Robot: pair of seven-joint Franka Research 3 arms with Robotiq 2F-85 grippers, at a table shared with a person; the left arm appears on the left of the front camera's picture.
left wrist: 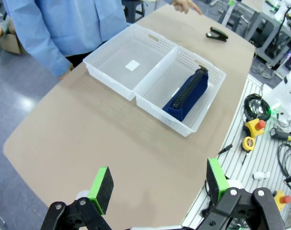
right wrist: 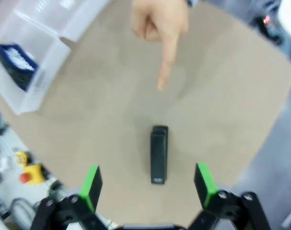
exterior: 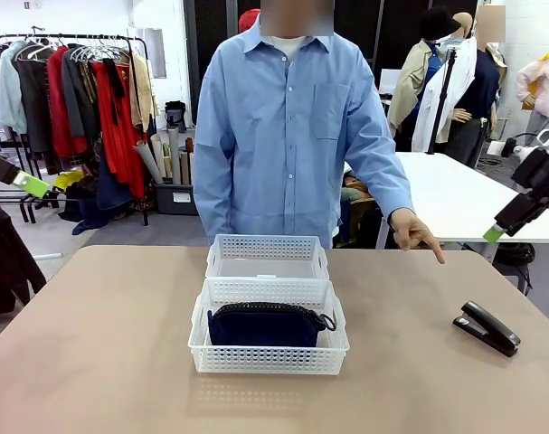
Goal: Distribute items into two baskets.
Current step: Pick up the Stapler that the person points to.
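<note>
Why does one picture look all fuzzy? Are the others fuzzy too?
The right wrist view is the fuzzy one: the stapler, the pointing hand and the baskets all look smeared. The front view is sharp, with a faint shadow before the nearer basket. The left wrist view is sharp too, but its wide lens bends the edge of the table.

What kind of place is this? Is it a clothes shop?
Probably a robot lab or workshop, not a shop. A clothes rack stands behind the person, but yellow emergency-stop boxes and cables lie beside the table.
</note>
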